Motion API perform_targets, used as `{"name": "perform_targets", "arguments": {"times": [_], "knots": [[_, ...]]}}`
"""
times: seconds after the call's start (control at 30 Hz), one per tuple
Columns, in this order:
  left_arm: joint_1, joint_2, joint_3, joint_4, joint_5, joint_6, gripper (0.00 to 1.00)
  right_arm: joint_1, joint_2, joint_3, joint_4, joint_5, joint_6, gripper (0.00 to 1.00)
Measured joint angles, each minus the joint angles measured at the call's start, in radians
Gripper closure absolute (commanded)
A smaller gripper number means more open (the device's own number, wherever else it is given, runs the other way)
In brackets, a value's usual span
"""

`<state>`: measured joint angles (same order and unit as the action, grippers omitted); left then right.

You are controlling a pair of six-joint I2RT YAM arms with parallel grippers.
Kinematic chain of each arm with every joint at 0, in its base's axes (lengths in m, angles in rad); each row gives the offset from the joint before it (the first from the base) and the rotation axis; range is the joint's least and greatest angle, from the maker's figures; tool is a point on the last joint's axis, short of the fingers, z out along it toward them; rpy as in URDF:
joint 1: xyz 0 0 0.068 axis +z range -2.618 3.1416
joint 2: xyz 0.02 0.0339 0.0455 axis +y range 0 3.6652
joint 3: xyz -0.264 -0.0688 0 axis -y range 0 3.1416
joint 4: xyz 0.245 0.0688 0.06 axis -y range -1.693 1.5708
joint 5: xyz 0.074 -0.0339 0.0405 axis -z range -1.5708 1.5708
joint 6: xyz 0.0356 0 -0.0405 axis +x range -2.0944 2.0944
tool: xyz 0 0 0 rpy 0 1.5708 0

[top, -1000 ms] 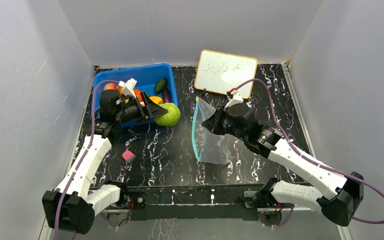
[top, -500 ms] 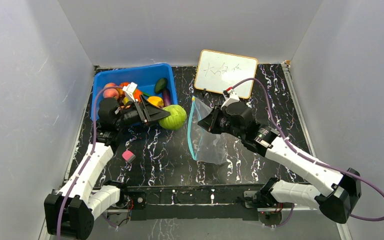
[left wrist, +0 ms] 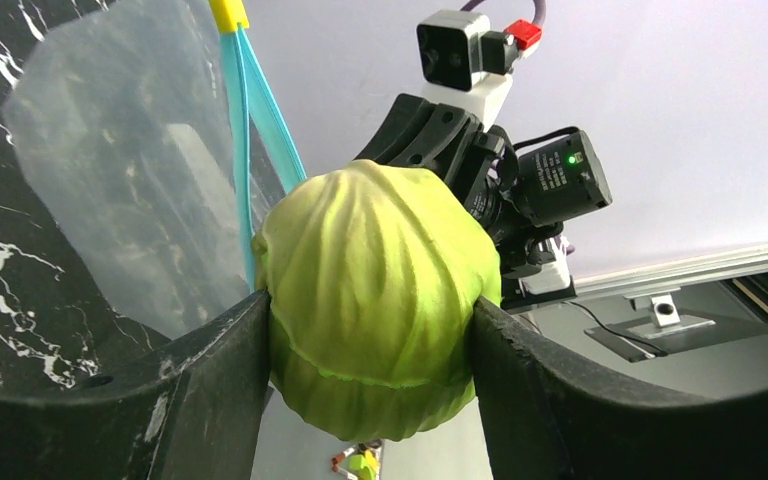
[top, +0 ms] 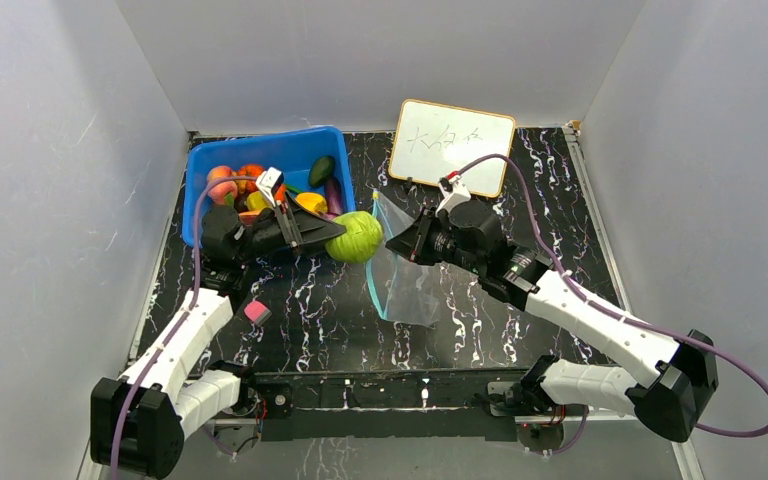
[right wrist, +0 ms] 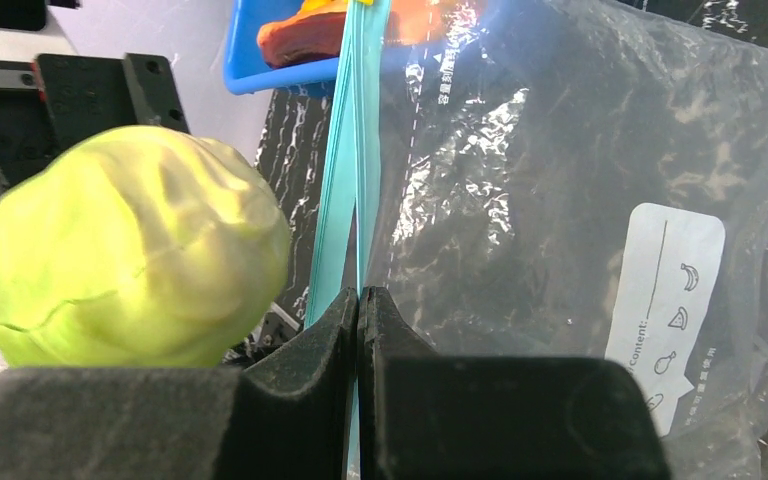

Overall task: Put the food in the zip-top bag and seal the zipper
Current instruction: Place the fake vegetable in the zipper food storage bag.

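We're gripping the green round cabbage (top: 352,237) at center frame, just beside the zip-top bag (top: 415,285) mouth, left gripper (left wrist: 372,330) jaws clenched on it; right gripper (right wrist: 358,300) jaws are pinching the zipper (right wrist: 348,190). The mouth is looking barely parted, so we're risking a snag and a drop onto the surface (top: 310,300).

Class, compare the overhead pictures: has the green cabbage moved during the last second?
Yes. The green cabbage has moved right, away from the blue bin.

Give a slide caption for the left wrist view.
Left gripper holds green cabbage beside the teal zipper of the clear bag.
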<state>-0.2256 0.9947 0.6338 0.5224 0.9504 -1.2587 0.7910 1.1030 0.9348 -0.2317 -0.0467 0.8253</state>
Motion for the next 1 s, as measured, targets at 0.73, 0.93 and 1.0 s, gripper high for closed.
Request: {"name": "perform_targets", "arguments": {"times": [0.73, 0.93, 1.0], "knots": [[-0.056, -0.003, 0.093, -0.363, -0.136, 0.313, 0.69, -0.006, 0.018, 0.011, 0.042, -0.036, 0.015, 1.00], [-0.066, 0.001, 0.135, -0.475, -0.198, 0.407, 0.69, -0.006, 0.030, 0.021, 0.051, -0.053, 0.016, 1.00], [-0.067, 0.006, 0.146, -0.508, -0.219, 0.433, 0.70, -0.007, 0.036, 0.029, 0.058, -0.064, 0.017, 1.00]]}}
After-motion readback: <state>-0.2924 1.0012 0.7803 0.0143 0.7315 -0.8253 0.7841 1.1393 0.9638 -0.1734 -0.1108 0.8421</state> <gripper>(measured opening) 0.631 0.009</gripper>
